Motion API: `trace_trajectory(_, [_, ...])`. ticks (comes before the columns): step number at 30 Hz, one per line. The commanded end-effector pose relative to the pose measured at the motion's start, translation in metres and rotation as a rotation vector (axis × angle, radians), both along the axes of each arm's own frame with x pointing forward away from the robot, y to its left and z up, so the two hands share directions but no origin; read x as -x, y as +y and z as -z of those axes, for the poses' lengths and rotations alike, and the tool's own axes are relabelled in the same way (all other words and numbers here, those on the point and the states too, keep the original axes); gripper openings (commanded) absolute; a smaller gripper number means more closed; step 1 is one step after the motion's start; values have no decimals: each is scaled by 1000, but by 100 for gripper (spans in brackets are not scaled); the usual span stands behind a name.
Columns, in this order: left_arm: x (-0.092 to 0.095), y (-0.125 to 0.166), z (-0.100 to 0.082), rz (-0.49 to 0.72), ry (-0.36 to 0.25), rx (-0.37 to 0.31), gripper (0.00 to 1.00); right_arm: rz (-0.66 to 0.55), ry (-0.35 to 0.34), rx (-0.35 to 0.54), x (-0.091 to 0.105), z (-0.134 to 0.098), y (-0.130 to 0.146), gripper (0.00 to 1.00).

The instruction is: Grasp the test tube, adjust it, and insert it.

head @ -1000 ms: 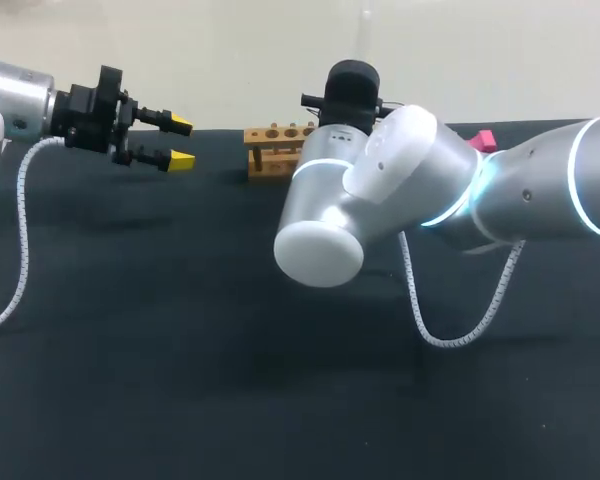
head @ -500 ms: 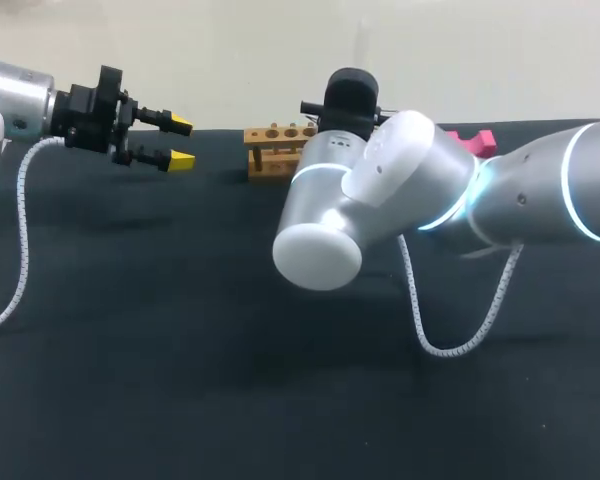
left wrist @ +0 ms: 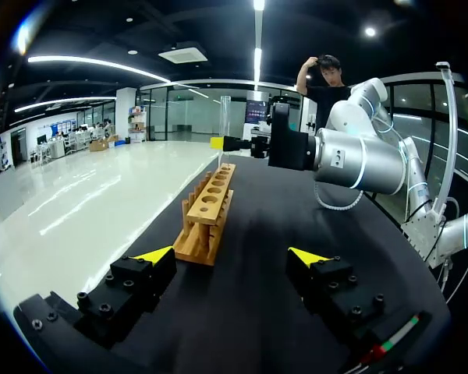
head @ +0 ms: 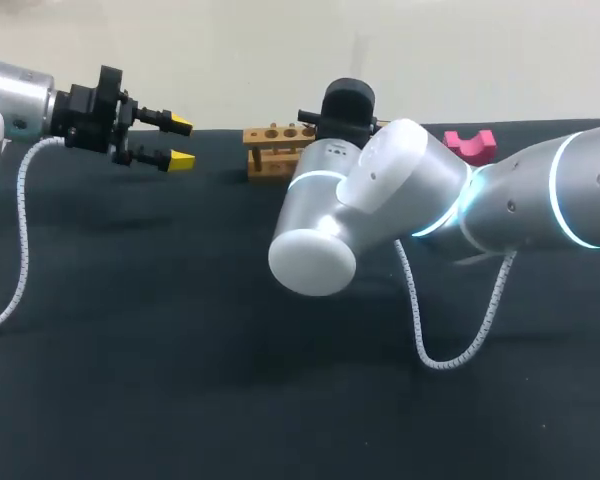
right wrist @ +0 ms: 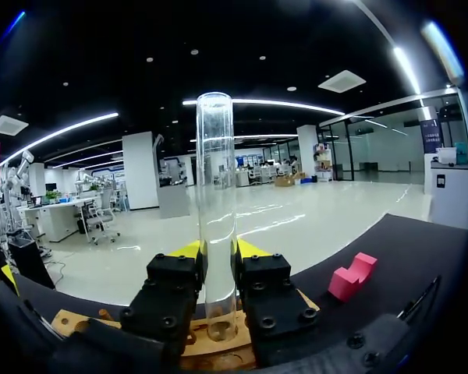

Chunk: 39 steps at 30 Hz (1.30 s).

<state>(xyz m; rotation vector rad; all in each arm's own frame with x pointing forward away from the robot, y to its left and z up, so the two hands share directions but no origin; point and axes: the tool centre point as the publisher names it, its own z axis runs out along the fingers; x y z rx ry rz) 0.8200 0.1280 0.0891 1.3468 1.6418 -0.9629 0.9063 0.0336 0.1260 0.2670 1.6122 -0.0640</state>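
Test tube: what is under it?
The wooden rack, below the upright test tube shut in the right gripper. Its fingers cover the holes, so entry cannot be seen.

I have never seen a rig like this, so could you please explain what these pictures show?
Two silver robot arms work at a black table. The wide picture looks down from behind them; each round picture comes from a camera on one arm's wrist. On the table stand a wooden test tube rack and a pink notched block. The right gripper holds a clear test tube upright over the rack; the left gripper is open and empty.
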Motion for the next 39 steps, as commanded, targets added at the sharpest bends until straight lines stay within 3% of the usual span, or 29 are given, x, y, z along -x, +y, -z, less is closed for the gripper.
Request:
trace_trajectory(1, [0, 1, 1, 2, -3, 2, 100, 4, -4, -4, -1, 6, 0, 0])
trace_trajectory(15, [0, 1, 1, 2, -3, 2, 100, 5, 26, -17, 1, 21, -4, 0])
trace_trajectory(26, [0, 1, 1, 2, -3, 2, 100, 3, 34, -19, 3, 21, -3, 40])
trace_trajectory(39, [0, 1, 1, 2, -3, 2, 100, -5, 26, -9, 11, 12, 4, 41])
